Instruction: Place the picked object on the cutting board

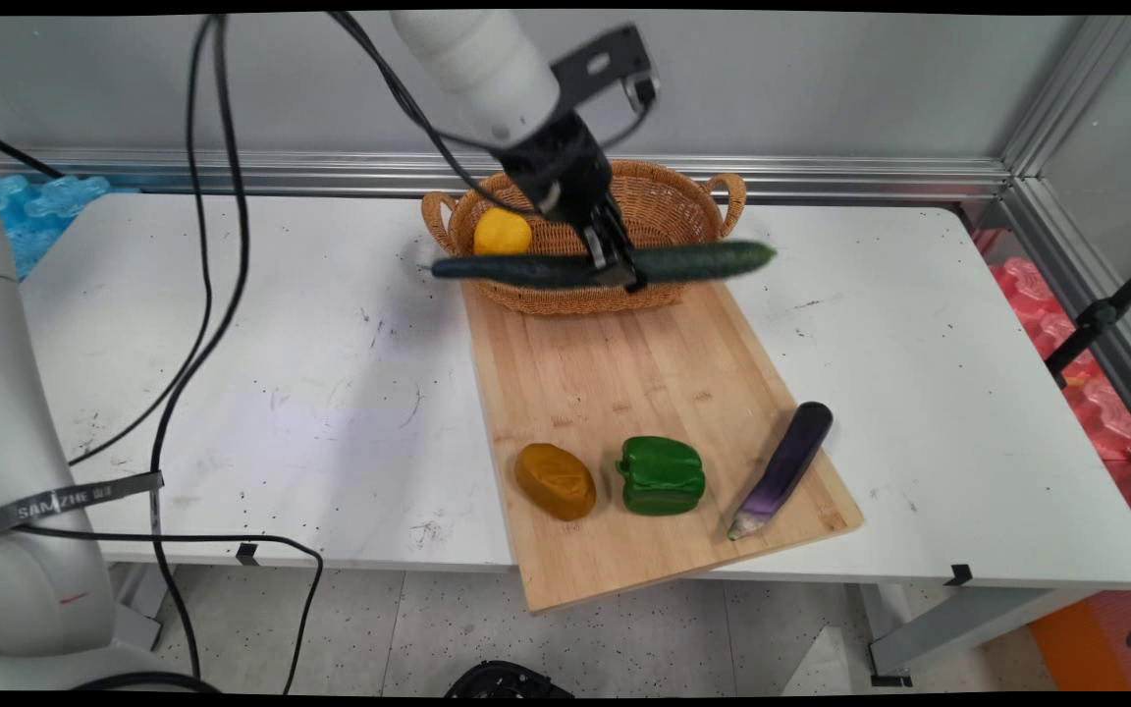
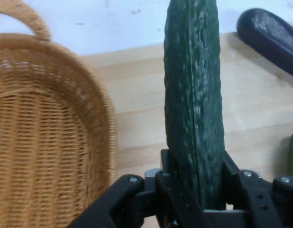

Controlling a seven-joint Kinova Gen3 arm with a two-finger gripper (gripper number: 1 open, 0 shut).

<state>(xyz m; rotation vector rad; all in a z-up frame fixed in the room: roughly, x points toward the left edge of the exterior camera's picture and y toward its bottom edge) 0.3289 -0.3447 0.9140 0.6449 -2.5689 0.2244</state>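
The gripper (image 1: 615, 267) is clenched on a long cucumber (image 1: 605, 265), held level in the air over the near rim of the wicker basket (image 1: 669, 196). Though gripped near its middle, it might tilt or snag the rim.

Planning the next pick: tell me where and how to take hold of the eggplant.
Grip the eggplant across its thick dark middle, coming from above. It lies flat and slanted on the cutting board, its sides clear; the green pepper sits apart. The stem end tapers, probably offering less hold.
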